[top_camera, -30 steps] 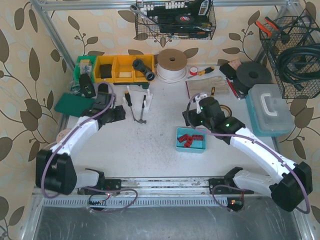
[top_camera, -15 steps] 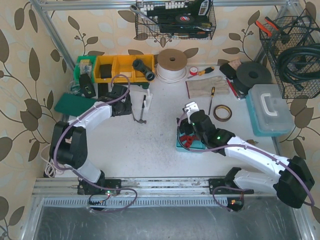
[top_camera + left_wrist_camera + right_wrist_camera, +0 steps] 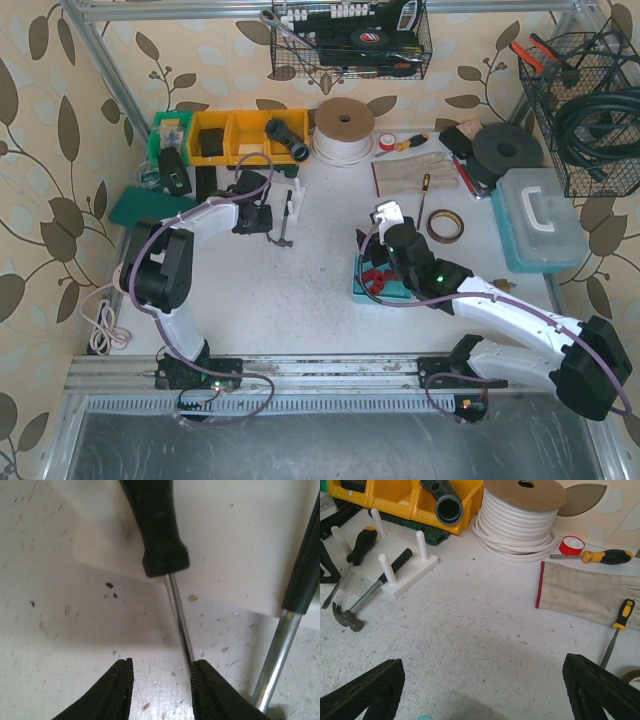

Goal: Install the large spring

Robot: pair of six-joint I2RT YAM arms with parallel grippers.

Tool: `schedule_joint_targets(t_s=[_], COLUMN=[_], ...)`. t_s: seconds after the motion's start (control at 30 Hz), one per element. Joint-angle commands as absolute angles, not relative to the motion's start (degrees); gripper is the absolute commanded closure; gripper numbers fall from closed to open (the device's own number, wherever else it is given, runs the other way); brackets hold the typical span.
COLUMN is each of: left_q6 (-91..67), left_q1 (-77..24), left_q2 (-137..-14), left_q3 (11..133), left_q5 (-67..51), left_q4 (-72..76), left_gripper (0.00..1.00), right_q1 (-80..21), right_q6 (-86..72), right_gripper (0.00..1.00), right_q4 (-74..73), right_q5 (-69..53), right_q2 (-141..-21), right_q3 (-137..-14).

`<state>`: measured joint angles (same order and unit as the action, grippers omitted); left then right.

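Left gripper [image 3: 161, 669] sits low over the table [image 3: 75, 630] at the near edge of the white peg stand [image 3: 240, 540]. Jaws are part-way apart with a clear gap, clamped on nothing. The black-handled screwdriver [image 3: 156, 527] hangs off the stand edge, and its thin shaft runs down along the inner edge of one finger [image 3: 212, 692]; touching or just beside, can't tell. The hammer [image 3: 277, 650] shaft lies further out on that same side, outside the jaws. Right gripper [image 3: 482, 680] has its jaws spread wide with nothing between them. In the top view it hangs above the far edge of the teal tray [image 3: 356, 286] holding small red parts [image 3: 376, 278], well apart from the left arm. The right wrist camera faces the white cable spool [image 3: 517, 522], yellow bins [image 3: 390, 502] and a grey pipe fitting [image 3: 447, 507]. Large spring: can't pick it out in any view, so location unknown.
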<state>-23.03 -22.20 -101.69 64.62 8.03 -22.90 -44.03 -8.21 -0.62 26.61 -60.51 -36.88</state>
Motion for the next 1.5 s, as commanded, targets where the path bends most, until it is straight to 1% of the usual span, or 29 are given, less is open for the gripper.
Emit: schedule_joint_targets(t_s=[0.0, 0.3, 0.67, 0.8, 1.13, 1.47], left_q6=[-24.52, -24.78, -25.51, -25.2, -23.83, -22.18], left_q1=[-22.68, -23.12, -23.12, -23.12, -23.2, -23.2], left_q2=[-103.07, -107.62, -110.78, -110.72, -108.38, -103.77], left_q3=[68.71, 72.7, 73.08, 73.18, 72.07, 70.19], left_q5=[6.64, 6.68, 6.88, 6.76, 5.96, 4.36], left_q4=[-21.38, -23.71, -23.97, -24.27, -24.09, -23.51], left_gripper=[0.63, 0.66, 0.69, 0.73, 0.99, 1.0], right_q1=[-44.39, -44.39, -44.39, -44.38, -44.38, -44.39], right_q6=[-8.0, -7.78, -8.0, -8.3, -8.64, -8.61], right_gripper=[0.14, 0.14, 0.14, 0.14, 0.15, 0.15], right_q4=[0.7, 0.66, 0.68, 0.52, 0.02, -0.09], right_q5=[27.82, 28.03, 28.85, 28.76, 29.84, 31.17], right_q2=[-60.58, -60.13, -60.2, -60.69, -61.1, -60.52], right_q3=[-36.22, -36.12, -36.12, -36.35, -36.74, -36.48])
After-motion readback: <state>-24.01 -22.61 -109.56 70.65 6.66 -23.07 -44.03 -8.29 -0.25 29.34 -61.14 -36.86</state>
